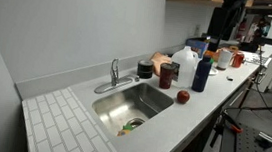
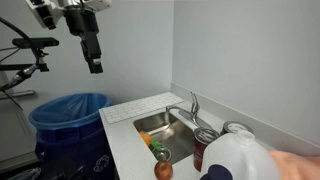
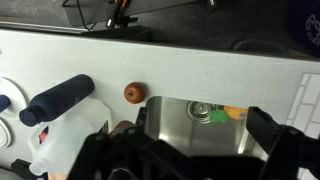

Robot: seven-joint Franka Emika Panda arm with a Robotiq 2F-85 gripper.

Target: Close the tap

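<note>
The tap (image 1: 114, 78) is a small shiny silver faucet at the back rim of the steel sink (image 1: 148, 111), with its lever standing up. It also shows in an exterior view (image 2: 190, 105). My gripper (image 2: 95, 62) hangs high in the air, well away from the tap and off to the side of the counter; it also shows in an exterior view (image 1: 218, 36). In the wrist view its fingers (image 3: 203, 128) are spread wide and empty, looking down on the sink basin (image 3: 175, 130). The tap is hidden in the wrist view.
A red apple (image 1: 183, 96), a dark blue bottle (image 1: 203, 72), a white jug (image 1: 184, 63) and cans (image 1: 166, 75) stand on the counter beside the sink. Green and orange items (image 3: 222, 114) lie in the basin. A blue-lined bin (image 2: 70, 115) stands beside the counter's front edge.
</note>
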